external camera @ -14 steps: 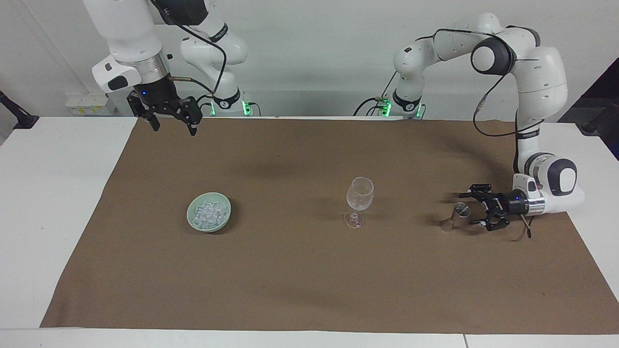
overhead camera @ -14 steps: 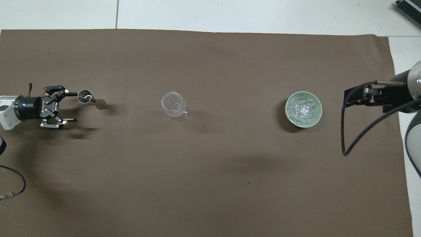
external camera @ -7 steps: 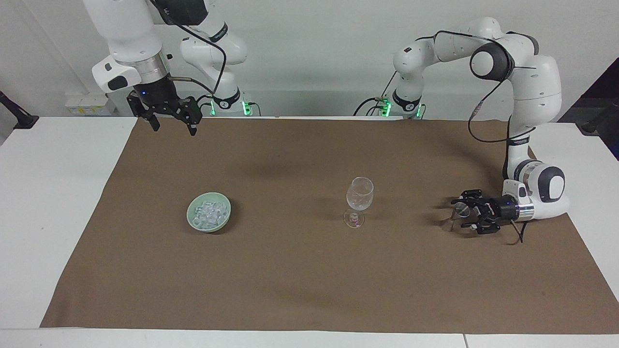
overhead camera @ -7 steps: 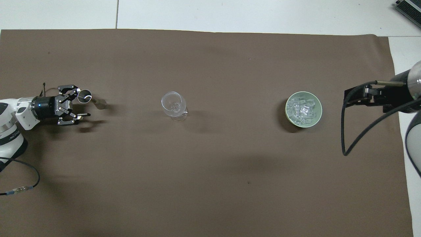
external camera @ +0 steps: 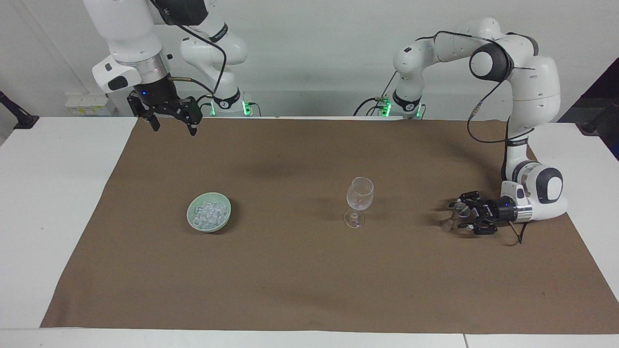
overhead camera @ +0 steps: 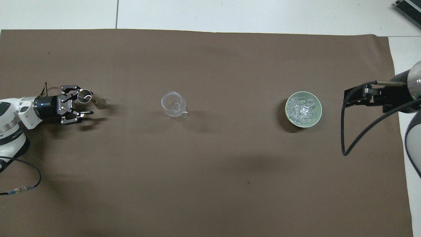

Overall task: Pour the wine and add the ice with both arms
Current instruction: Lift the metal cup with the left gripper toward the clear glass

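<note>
I am both arms here. At the right edge of the facing view my left gripper (external camera: 463,217) lies low and sideways around a small metal jigger (external camera: 454,216), fingers on either side of it. Whether they have actually clamped it I cannot tell. My right gripper (external camera: 170,124) waits in the upper left of that view, raised over the top edge of the brown cloth (external camera: 309,270), jaws spread wide and empty.

The ice (external camera: 209,213) sits heaped in the pale green bowl (external camera: 192,223), left of centre. The stemmed glass (external camera: 359,200) stands upright and empty at centre.

My worry is the jigger. It is narrow-waisted and slick. If I close off-centre it could tip or slip on lifting, spilling whatever it holds. Swinging it toward the glass, I could clip that thin rim and topple it.
</note>
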### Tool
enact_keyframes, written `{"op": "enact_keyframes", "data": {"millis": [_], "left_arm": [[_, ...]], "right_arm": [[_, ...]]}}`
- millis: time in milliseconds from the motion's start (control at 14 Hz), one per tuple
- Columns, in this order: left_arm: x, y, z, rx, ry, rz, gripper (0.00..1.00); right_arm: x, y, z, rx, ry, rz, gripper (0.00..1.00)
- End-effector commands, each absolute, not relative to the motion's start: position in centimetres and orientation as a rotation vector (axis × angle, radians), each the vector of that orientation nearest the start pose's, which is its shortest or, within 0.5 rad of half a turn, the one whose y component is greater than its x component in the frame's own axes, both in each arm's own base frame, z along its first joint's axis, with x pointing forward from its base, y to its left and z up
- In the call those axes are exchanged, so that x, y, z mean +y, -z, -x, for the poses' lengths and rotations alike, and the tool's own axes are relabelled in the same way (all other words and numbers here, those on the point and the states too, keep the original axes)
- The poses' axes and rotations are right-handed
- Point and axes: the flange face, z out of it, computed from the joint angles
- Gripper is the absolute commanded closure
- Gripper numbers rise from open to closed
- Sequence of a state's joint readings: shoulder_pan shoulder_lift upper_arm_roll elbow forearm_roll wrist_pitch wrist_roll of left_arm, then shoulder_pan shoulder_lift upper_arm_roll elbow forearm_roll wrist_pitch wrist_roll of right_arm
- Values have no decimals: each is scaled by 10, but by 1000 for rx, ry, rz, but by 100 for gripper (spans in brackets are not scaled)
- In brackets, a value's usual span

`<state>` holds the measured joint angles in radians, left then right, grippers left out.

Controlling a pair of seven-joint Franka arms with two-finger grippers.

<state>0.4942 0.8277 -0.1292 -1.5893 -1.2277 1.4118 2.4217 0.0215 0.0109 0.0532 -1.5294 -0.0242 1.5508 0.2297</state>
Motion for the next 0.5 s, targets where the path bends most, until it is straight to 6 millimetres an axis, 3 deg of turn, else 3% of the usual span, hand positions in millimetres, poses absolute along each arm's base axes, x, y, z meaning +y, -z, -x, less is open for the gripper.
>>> {"op": "enact_keyframes", "data": {"millis": [0,72,358,429], "left_arm": [[121,-182,-625,-1194,-1245,-1264,27],[120,-181,-625,-1194,-1243,-1264,28],[121,-176,-624,-1191,-1237,-1269,54],[122,-176,-623,-1190,-1238,-1270,56]], "right_arm": [[36,-637,-557,234,16,3138,0],[35,-638,-557,237,18,3138,0],[36,-638,-556,232,18,3138,0],[36,-637,-557,234,16,3138,0]]}}
